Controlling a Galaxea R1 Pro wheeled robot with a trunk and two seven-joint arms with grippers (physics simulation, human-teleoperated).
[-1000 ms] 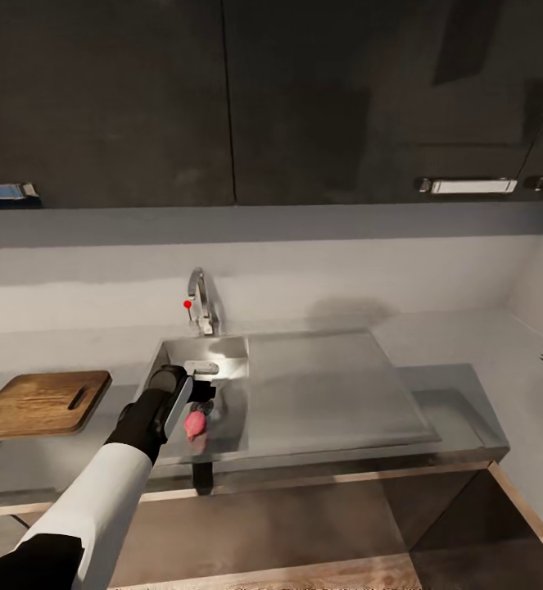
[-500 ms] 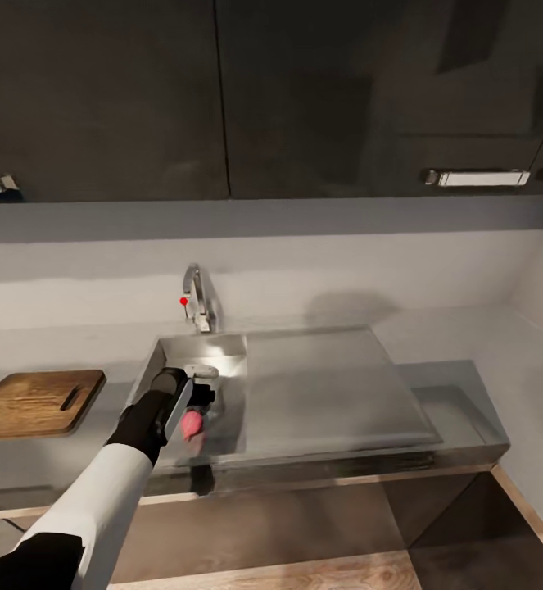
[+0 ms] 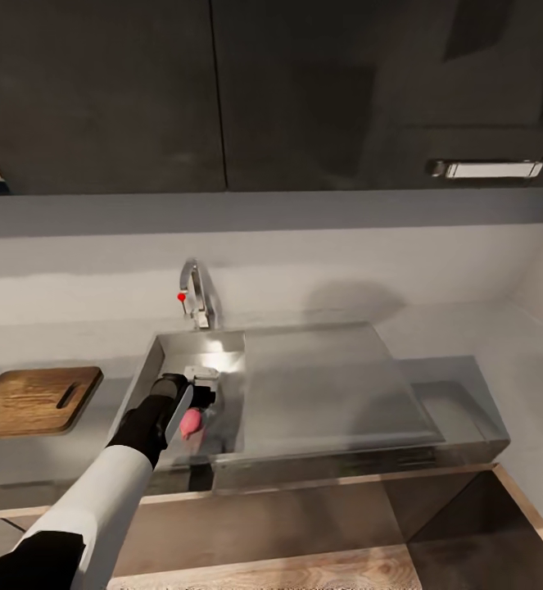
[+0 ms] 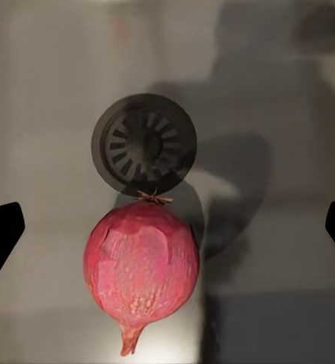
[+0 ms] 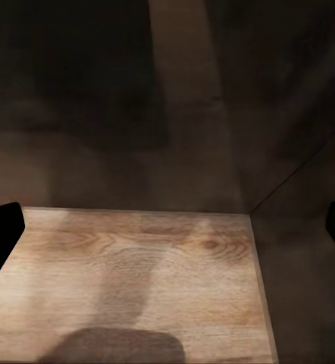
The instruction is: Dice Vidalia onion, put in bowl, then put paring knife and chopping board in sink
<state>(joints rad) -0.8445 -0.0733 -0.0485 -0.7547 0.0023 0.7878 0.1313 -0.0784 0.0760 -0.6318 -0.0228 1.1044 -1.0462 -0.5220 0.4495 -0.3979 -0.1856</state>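
Nearest me, my right gripper [image 5: 167, 227] hangs with its fingers spread wide over light wood flooring [image 5: 129, 280] beside dark cabinet fronts. Further out, my left gripper [image 4: 167, 227] reaches into the sink [image 3: 320, 393], fingers wide apart on either side of the reddish onion [image 4: 141, 277] lying on the grey steel floor just beside the round drain [image 4: 145, 144]. Beyond, I see the chopping board [image 3: 33, 399] on the grey countertop [image 3: 99, 344] left of the basin, the chrome tap [image 3: 196, 295] at the pale backsplash, and glossy dark upper cabinets [image 3: 99, 90] above.

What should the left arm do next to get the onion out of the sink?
Probably lower the left gripper a little further, then close. In the left wrist view its jaws stand wide open on either side of the red-skinned onion, which lies on the sink floor beside the drain, not yet gripped.
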